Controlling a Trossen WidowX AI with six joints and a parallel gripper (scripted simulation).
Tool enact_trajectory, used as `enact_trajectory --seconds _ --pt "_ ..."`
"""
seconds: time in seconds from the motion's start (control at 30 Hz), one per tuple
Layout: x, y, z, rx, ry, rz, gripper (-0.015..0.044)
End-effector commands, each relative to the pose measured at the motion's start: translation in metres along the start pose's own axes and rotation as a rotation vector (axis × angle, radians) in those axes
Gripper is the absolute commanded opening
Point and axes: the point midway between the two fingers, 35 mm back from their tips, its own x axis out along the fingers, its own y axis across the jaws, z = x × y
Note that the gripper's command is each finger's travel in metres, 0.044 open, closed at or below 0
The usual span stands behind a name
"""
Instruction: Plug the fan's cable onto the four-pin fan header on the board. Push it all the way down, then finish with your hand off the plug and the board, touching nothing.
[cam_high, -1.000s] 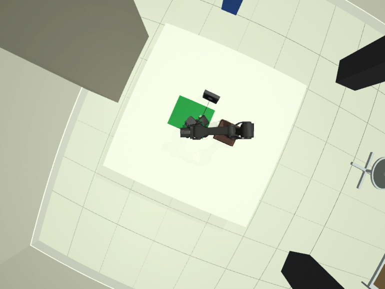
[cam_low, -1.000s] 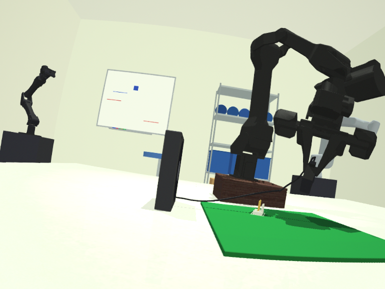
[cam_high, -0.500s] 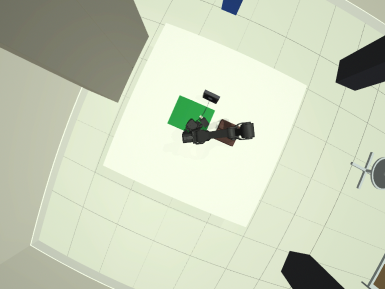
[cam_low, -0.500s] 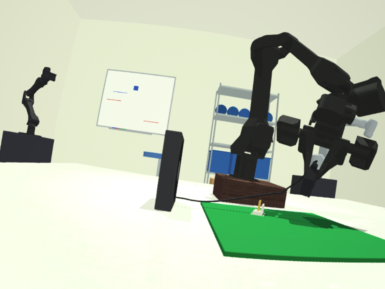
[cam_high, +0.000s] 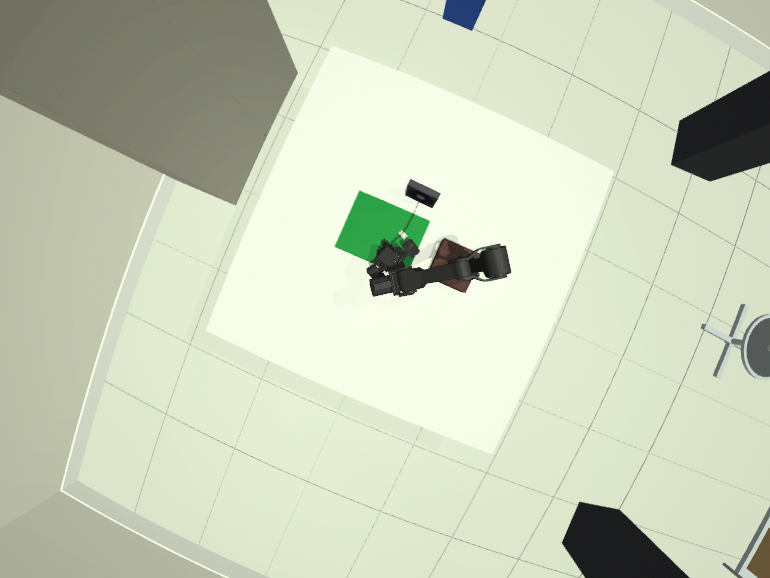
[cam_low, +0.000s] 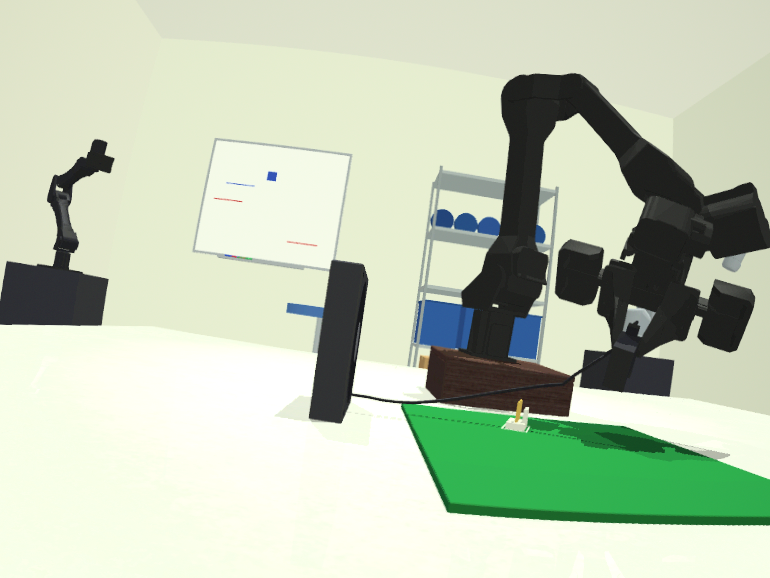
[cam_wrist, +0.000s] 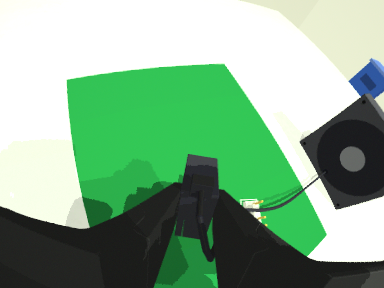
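Note:
The green board lies flat on the table. The white four-pin header stands on it with bare pins. In the wrist view my right finger hides part of it. My gripper is shut on the black plug, held above the table, off the header. The plug is left of the header in the wrist view and higher and to the right in the exterior view. It leans slightly. The black cable runs from it to the fan.
The fan stands upright beside the board. The arm's dark wooden base block is near the board's edge. The cable passes over the header in the wrist view.

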Motion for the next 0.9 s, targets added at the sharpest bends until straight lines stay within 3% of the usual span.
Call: enact_trajectory --seconds 0.0,0.87 --pt "-0.003 0.0 0.0 0.016 -0.065 0.003 0.0" --pt "-0.024 -0.007 -0.007 0.11 -0.401 0.045 0.0"
